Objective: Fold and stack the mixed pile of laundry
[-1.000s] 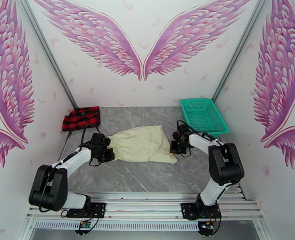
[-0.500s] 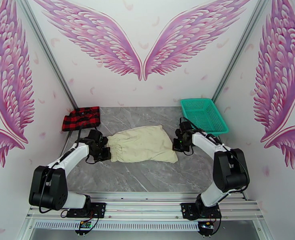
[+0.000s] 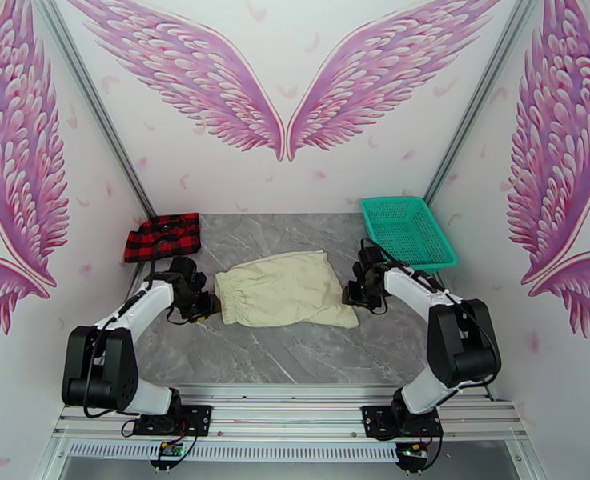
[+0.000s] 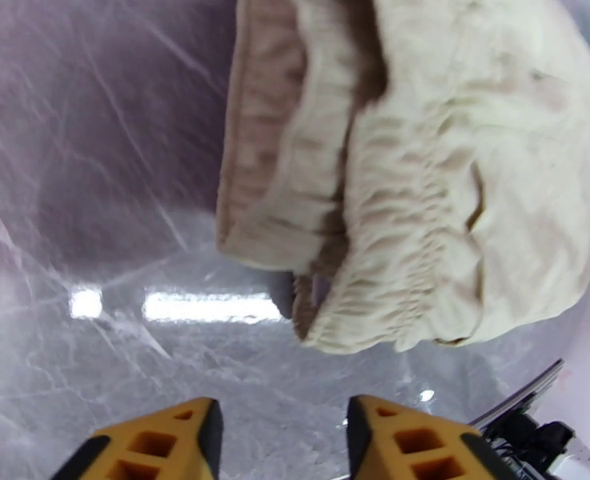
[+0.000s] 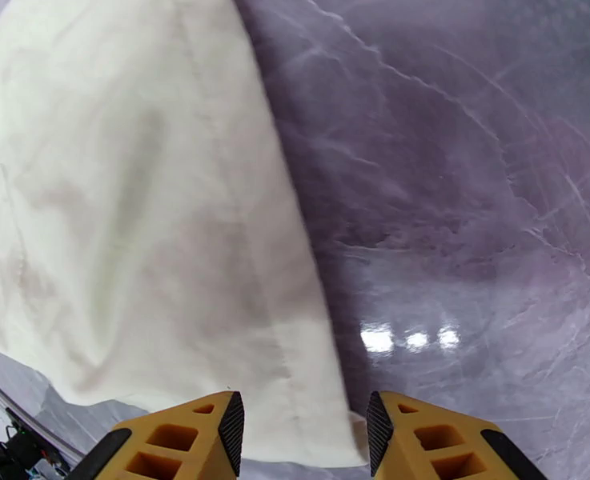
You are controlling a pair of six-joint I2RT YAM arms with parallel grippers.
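Cream wrinkly cloth garment (image 3: pixel 282 290) is laid lengthwise between the left gripper (image 3: pixel 202 306) and the right gripper (image 3: pixel 354 297), both spread wide and empty.

The cloth garment (image 3: pixel 285 288) lies flat in the middle of the tabletop (image 3: pixel 295 354). Behind it, in the far left corner, sits the folded shirt (image 3: pixel 163 236). The mesh basket (image 3: pixel 407 231) rests at the far right, well apart. The left gripper (image 3: pixel 205 308) stands just beside the garment's left edge, and the right gripper (image 3: pixel 352 298) is at its near right corner, which lies between the fingers (image 5: pixel 190 438).
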